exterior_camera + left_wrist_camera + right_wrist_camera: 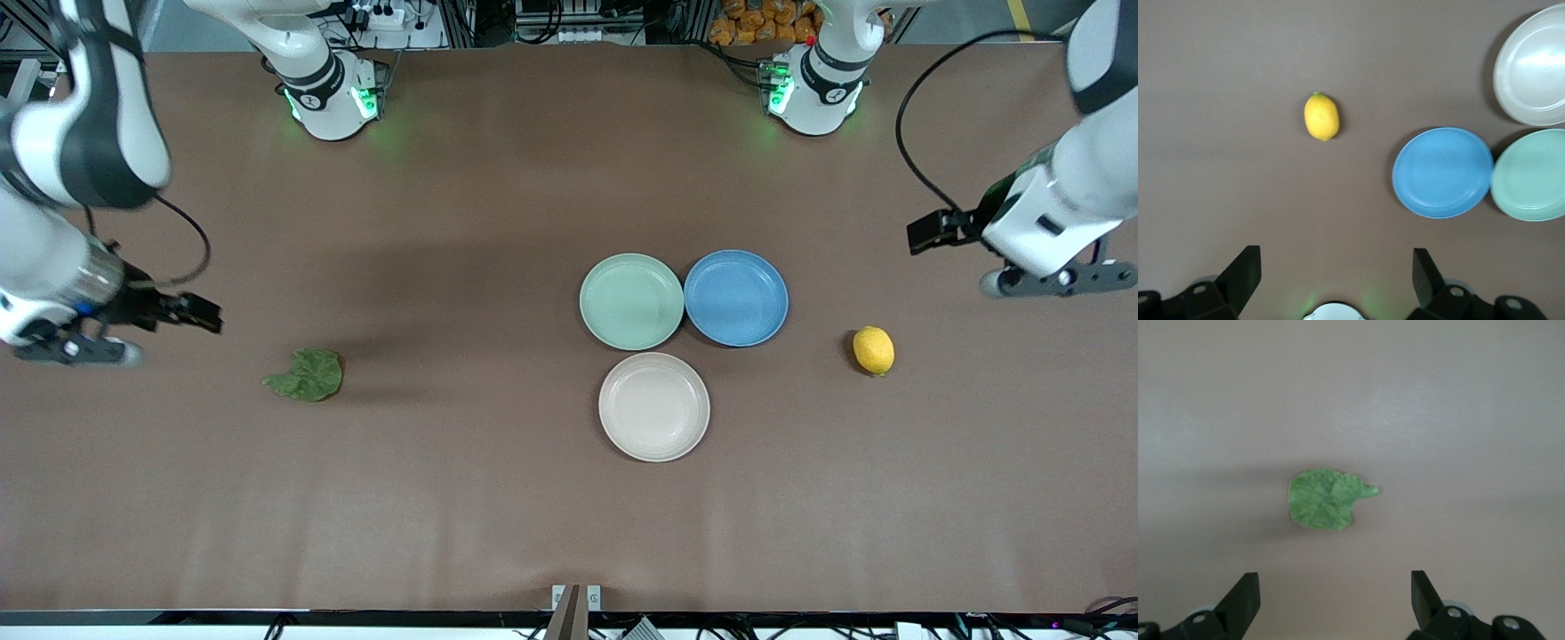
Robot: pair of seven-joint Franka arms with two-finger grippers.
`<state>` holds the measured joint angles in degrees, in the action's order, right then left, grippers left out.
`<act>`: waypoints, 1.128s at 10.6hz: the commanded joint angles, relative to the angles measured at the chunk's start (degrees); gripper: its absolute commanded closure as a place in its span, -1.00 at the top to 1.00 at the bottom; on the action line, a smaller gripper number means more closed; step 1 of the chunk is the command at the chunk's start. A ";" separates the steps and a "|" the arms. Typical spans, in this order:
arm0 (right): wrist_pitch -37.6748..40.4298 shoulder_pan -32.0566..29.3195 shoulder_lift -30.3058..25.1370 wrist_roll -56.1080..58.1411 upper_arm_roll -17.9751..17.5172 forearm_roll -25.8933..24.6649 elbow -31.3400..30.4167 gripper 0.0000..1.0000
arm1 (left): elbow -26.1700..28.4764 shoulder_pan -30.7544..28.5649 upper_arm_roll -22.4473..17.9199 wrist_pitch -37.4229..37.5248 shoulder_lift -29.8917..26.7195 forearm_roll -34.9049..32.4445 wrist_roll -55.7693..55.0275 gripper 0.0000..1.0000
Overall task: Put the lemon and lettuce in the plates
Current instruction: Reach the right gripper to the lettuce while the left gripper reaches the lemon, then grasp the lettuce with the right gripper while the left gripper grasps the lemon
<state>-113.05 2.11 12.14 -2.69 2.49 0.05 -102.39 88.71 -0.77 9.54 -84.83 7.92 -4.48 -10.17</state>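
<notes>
The lettuce (1323,500) is seen lying flat on the bare brown bench (1458,407), just left of the frame's centre, with its short stem pointed toward the frame's right. The right pincer (1335,603) is shown at the lower edge, its two dark fingertips (1245,597) spread wide apart, clear of the leaf and holding nothing.

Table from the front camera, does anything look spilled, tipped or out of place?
Nothing stands out. The lemon and lettuce lie loose on the table, the green plate, beige plate and blue plate sit flat and empty, and both grippers hang open.
</notes>
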 commanded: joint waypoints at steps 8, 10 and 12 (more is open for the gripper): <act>-16.57 3.25 14.39 -8.91 -0.02 0.66 -5.10 1.00 | 19.75 -3.28 0.39 -22.91 5.51 -2.90 1.65 1.00; -19.66 2.29 17.47 -8.91 -0.02 0.66 -5.19 1.00 | 19.83 -4.06 0.30 -26.52 8.07 -3.08 1.82 1.00; -19.67 0.62 18.00 -8.83 -0.02 0.66 -5.36 1.00 | 19.92 -5.29 0.30 -29.24 10.26 -3.08 2.87 1.00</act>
<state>-132.29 4.51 29.86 -11.00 2.92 0.07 -107.74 108.76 -4.62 9.50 -112.28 16.92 -6.25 -9.25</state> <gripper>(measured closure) 0.000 0.000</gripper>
